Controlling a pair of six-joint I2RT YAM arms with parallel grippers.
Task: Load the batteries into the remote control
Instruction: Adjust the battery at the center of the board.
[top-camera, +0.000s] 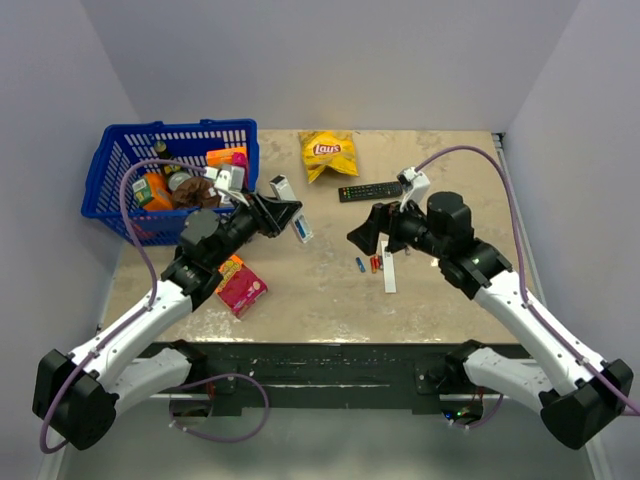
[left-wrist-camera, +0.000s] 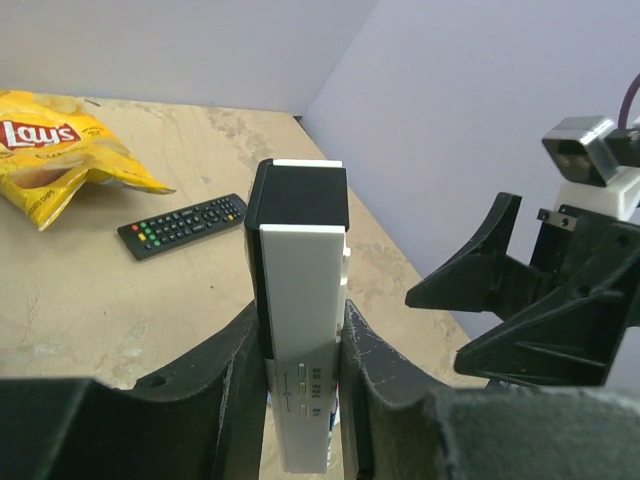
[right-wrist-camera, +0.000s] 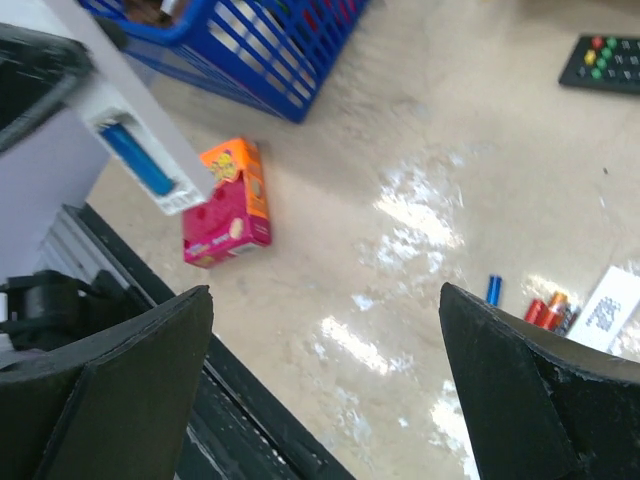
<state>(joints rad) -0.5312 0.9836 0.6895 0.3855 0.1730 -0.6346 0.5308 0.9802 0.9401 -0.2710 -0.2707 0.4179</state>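
Remote part-loaded: one blue battery seated, the others loose on the worktop.

The slim white rectangular remote control (left-wrist-camera: 300, 260), dark-capped at its far end, is clamped upright in the left gripper (left-wrist-camera: 298, 340) above the beige worktop's (top-camera: 320, 300) middle-left. Its open bay shows a blue cylindrical battery (right-wrist-camera: 138, 160). A loose blue battery (right-wrist-camera: 493, 289) and red-orange batteries (right-wrist-camera: 545, 310) lie to the right, just beside the white back strip (right-wrist-camera: 612, 305), which is not yet fitted. The right gripper (right-wrist-camera: 320, 385) hovers above them, spread wide and empty.
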